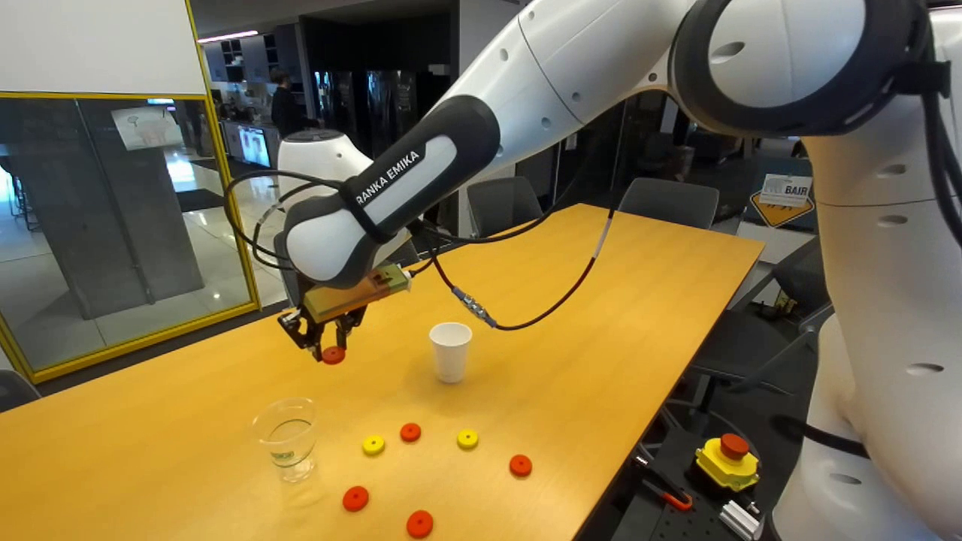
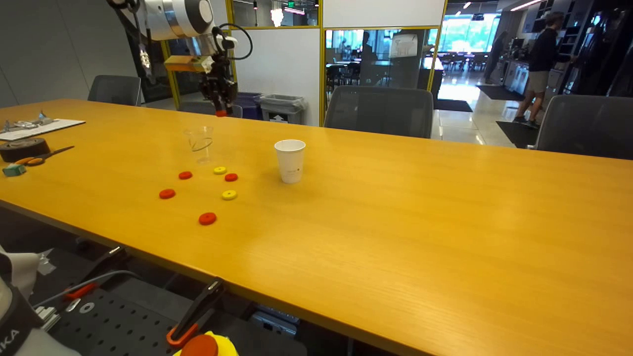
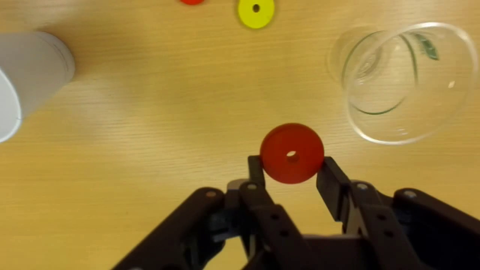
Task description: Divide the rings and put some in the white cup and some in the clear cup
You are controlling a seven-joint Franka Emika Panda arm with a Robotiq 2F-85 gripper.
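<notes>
My gripper (image 3: pixel 292 161) is shut on a red ring (image 3: pixel 292 137), held flat by its edges between the fingertips. The gripper (image 1: pixel 329 352) and held ring (image 1: pixel 334 356) are above the table, beyond the clear cup. The clear cup (image 1: pixel 288 443) stands upright; no ring shows in it. In the wrist view it (image 3: pixel 408 84) is right of the held ring. The white cup (image 1: pixel 451 355) stands upright; its bottom inside is hidden. In the wrist view it (image 3: pixel 37 67) is at the left. Several red rings (image 1: pixel 410 432) and two yellow rings (image 1: pixel 467 439) lie on the table.
Black tape (image 2: pixel 24 148), scissors (image 2: pixel 42 157), a small green block (image 2: pixel 14 170) and a white board with metal parts (image 2: pixel 44 128) lie at one table end. A clamp (image 2: pixel 198 309) grips the table edge. A cable (image 1: pixel 564 297) hangs from the arm.
</notes>
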